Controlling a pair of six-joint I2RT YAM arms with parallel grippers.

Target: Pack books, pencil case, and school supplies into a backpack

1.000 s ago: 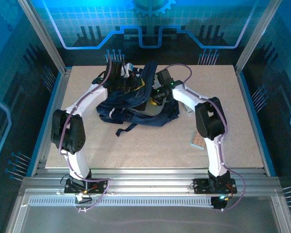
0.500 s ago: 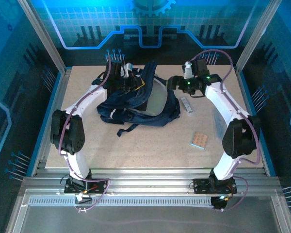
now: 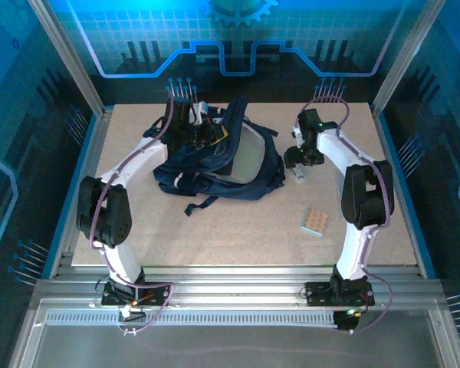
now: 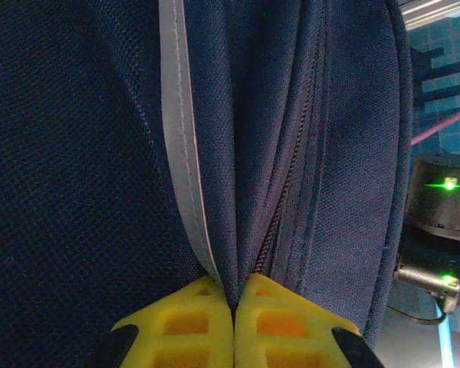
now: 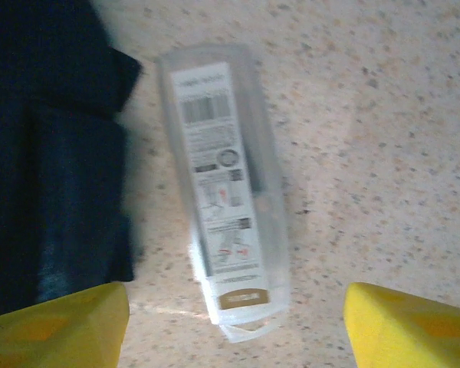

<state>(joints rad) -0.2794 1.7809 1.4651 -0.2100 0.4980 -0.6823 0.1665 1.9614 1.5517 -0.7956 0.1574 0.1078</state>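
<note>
The navy backpack [image 3: 215, 165] lies at the back middle of the table with its mouth held up. My left gripper [image 3: 205, 135] is shut on a fold of its fabric beside the grey stripe; in the left wrist view the gripper [image 4: 234, 303] has its yellow fingers pressed together on the cloth [image 4: 77, 153]. My right gripper [image 3: 299, 165] hangs open just right of the backpack, over the narrow grey-white bar item [image 3: 299, 177]. In the right wrist view that bar [image 5: 224, 199] lies on the table between the spread fingers of the gripper [image 5: 234, 330], untouched. The tan dotted pad [image 3: 315, 221] lies nearer.
A dark edge of the backpack [image 5: 54, 153] lies close to the left of the bar. A black strap [image 3: 203, 203] trails toward the front of the speckled table [image 3: 230, 238]. Metal frame posts stand at the table's corners.
The right arm has swung out of the backpack's mouth to the right and dropped over the bar item, its jaws narrowing somewhat. The left gripper has kept its hold on the fabric.
</note>
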